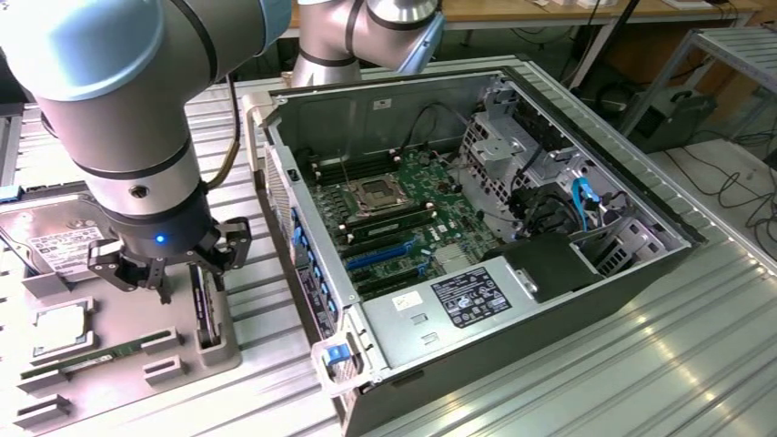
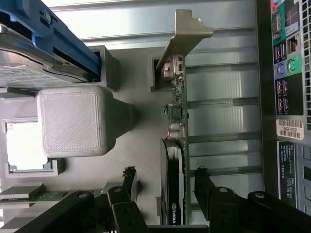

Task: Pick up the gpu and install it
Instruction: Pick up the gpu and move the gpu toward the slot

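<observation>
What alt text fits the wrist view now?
The open gripper straddles the gpu, one finger on each side. The card stands on edge in a slot of the grey tray, its silver bracket away from the gripper; the computer case's rear ports lie alongside.

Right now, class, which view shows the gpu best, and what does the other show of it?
The wrist view: the gpu stands on edge, silver bracket, green board and black cooler plain, flanked by the open hand. The exterior view shows the gpu as a dark sliver below the hand.
</observation>
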You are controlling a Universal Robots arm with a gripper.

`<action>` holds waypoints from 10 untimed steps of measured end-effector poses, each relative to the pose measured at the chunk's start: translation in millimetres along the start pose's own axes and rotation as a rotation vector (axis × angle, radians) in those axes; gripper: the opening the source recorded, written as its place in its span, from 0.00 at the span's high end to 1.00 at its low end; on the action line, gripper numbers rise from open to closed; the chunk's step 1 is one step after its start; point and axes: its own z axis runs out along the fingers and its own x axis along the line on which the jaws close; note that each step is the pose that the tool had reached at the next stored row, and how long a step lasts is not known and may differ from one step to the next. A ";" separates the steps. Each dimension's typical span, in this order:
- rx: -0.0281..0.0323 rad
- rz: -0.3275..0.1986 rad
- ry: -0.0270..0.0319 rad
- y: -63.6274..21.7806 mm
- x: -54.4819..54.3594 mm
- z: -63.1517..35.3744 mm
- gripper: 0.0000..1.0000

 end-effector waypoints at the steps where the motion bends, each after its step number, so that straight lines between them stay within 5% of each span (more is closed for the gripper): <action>1: -0.0001 0.000 -0.0002 0.0 0.0 0.1 0.40; 10: 0.0000 0.000 -0.0001 0.0 0.0 0.2 0.40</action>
